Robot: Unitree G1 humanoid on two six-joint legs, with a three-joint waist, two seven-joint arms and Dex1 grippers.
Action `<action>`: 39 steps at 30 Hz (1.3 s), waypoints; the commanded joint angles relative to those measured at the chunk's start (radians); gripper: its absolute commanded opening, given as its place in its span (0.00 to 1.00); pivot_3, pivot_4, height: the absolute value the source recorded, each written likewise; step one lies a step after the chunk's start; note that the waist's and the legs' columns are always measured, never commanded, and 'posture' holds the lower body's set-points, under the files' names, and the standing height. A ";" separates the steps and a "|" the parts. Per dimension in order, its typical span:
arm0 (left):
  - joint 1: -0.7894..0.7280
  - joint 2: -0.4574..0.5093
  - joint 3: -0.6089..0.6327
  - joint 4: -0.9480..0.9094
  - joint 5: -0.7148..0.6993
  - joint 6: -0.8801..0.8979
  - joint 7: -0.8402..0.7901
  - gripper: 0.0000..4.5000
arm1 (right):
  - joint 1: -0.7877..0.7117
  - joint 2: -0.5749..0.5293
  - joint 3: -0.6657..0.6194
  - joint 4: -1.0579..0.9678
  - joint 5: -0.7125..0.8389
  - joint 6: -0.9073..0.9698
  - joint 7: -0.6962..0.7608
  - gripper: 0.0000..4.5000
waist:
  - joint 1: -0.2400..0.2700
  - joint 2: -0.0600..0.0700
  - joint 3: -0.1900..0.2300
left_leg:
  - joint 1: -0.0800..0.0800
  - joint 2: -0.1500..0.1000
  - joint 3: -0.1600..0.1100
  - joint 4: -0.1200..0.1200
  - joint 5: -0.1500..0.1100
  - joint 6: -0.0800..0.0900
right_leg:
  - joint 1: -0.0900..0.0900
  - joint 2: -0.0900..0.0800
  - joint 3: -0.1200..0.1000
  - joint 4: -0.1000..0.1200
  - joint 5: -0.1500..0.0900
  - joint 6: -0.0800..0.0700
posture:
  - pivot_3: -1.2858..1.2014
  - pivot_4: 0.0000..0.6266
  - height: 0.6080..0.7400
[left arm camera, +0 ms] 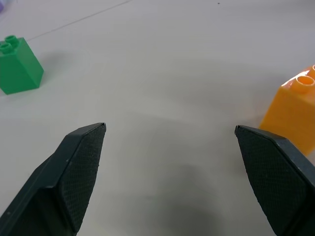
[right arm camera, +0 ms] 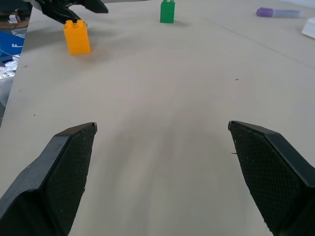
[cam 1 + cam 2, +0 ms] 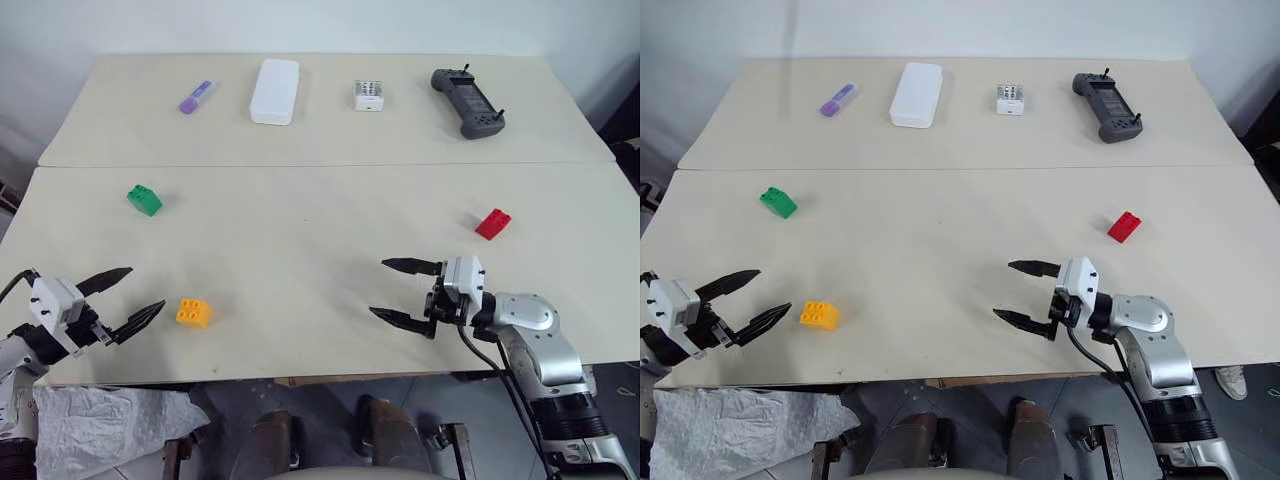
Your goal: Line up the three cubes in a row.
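Observation:
Three studded cubes lie far apart on the near table. The green cube (image 3: 144, 199) sits at the left, the yellow-orange cube (image 3: 193, 313) near the front left, the red cube (image 3: 492, 223) at the right. My left gripper (image 3: 130, 298) hovers open at the front left, its fingertips just left of the yellow-orange cube (image 1: 295, 108) and not touching it. My right gripper (image 3: 400, 292) stands open near the front right, pointing left over bare table, with nothing between its fingers. Both the yellow-orange cube (image 2: 77, 36) and the green cube (image 2: 167, 11) appear far off in the right wrist view.
On the far table lie a purple marker (image 3: 196, 97), a white case (image 3: 275, 91), a small white box with dots (image 3: 369, 96) and a dark handheld controller (image 3: 467, 102). A seam (image 3: 320, 166) runs between the two tables. The front edge is close under both grippers.

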 commanded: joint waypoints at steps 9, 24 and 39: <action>0.032 0.003 0.088 -0.198 -0.234 0.321 0.061 0.99 | 0.027 -0.003 -0.129 -0.089 0.089 0.003 -0.078 1.00 | 0.004 0.000 0.000 | -0.001 0.000 -0.001 0.000 0.000 0.000 | 0.000 -0.001 0.000 0.000 0.000 0.000 | 0.52 0.24 1.00; -0.314 -0.094 -0.270 -0.427 -0.189 0.424 0.043 0.99 | 0.395 0.008 -0.570 -0.051 0.082 -0.020 -0.401 1.00 | 0.018 0.001 -0.001 | 0.002 -0.001 0.004 0.000 0.000 0.000 | 0.001 0.001 0.003 0.001 0.000 0.000 | 0.52 0.24 1.00; -0.330 -0.106 -0.297 -0.470 -0.177 0.440 0.014 0.99 | -0.251 -0.264 -0.290 0.645 -0.111 -0.026 -0.146 1.00 | -0.018 0.002 0.000 | 0.010 0.002 0.009 0.000 0.001 0.000 | 0.005 0.002 0.010 0.002 0.000 0.001 | 0.52 0.24 1.00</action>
